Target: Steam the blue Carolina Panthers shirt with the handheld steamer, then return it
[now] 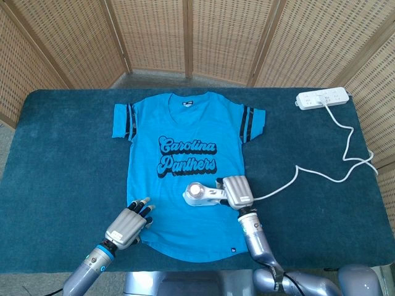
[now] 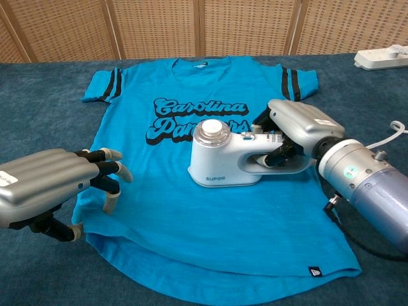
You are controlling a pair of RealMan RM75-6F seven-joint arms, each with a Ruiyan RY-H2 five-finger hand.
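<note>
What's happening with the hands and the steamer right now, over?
Right hand grips steamer, flat on shirt under the lettering. Left hand holds nothing, fingertips on shirt's lower left edge. Cord trails right, nothing blocking.

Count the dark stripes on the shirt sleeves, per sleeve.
4 total, 2 per sleeve. Two run across the shirt's sleeve at image left, two across the sleeve at image right. The chest view shows the same pairs. Any on the sleeves' undersides would be hidden.
</note>
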